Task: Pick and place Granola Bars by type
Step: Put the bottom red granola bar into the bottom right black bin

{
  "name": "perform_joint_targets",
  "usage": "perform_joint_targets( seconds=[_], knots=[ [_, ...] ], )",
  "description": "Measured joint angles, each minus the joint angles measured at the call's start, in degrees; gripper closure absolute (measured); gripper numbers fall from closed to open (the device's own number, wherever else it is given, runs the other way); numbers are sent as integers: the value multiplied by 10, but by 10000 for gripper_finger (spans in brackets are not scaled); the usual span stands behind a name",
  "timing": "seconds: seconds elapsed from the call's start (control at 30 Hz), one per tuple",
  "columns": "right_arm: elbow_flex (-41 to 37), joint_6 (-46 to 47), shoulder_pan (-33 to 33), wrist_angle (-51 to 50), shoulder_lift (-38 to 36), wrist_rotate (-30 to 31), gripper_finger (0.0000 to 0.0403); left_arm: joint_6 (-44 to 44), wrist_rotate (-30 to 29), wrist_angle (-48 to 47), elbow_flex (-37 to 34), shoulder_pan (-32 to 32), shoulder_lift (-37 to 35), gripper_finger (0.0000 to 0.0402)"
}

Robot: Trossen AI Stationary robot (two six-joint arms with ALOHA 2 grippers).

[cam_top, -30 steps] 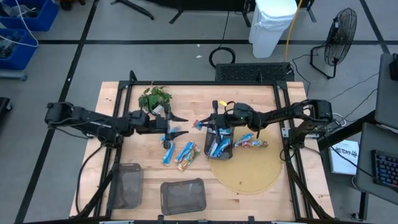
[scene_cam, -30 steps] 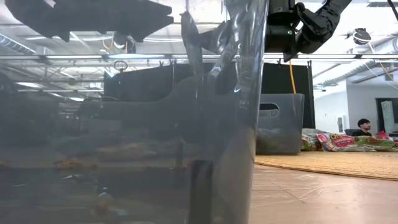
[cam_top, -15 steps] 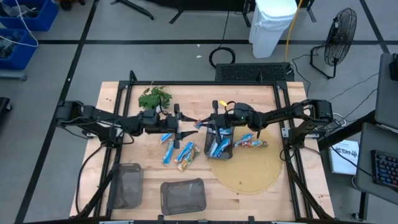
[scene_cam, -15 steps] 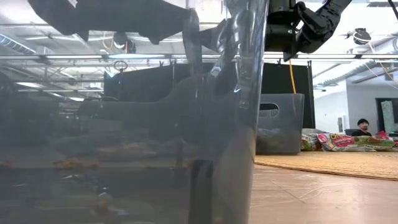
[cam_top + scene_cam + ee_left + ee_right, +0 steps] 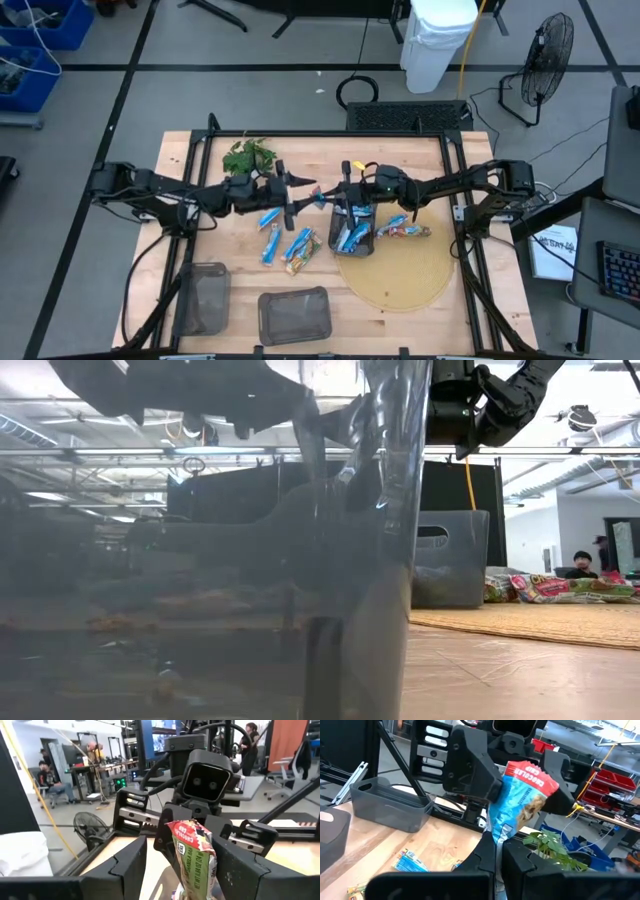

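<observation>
From above, the two arms meet near the middle of the frame. The right claw (image 5: 325, 198) has a bar (image 5: 321, 197) pinched at its tip, and the left claw (image 5: 300, 199) sits just left of it with its fingers spread around that same bar. The bar's long axis seems to run roughly upright, across the line between the two arms. Loose bars (image 5: 285, 243) lie on the wood just below the claws, a small dark bin (image 5: 352, 240) right of them holds more blue ones, and a few others (image 5: 404, 231) rest on the round mat (image 5: 400, 272). Two plastic trays (image 5: 293, 315) sit at the lower left.

The level view is mostly blocked by a tray wall; at the right edge some bars (image 5: 545, 588) lie on the mat.

From the left wrist, a bar with a red top and green body (image 5: 191, 855) stands upright between the left fingers (image 5: 129, 862), which are wide open and not touching it; the other arm's claw grips it from behind.

From the right wrist, the right claw (image 5: 497, 851) is closed on the lower end of that bar (image 5: 520, 797), its far end up between the opposite fingers. The handover turns on the left claw closing across it
</observation>
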Motion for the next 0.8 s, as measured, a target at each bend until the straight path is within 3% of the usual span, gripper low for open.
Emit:
perform_joint_targets(
  seconds=[0.4,0.5,0.63,0.8],
  knots=[
    [0,-3,0,4,0,-2,399,-7,28,-4,0,3,0,196],
    [0,-3,0,4,0,-2,399,-6,55,-9,0,3,0,245],
    [0,0,1,3,0,-4,399,7,82,-10,0,3,0,362],
    [0,0,1,3,0,-2,399,24,83,-10,0,3,0,379]
  ],
)
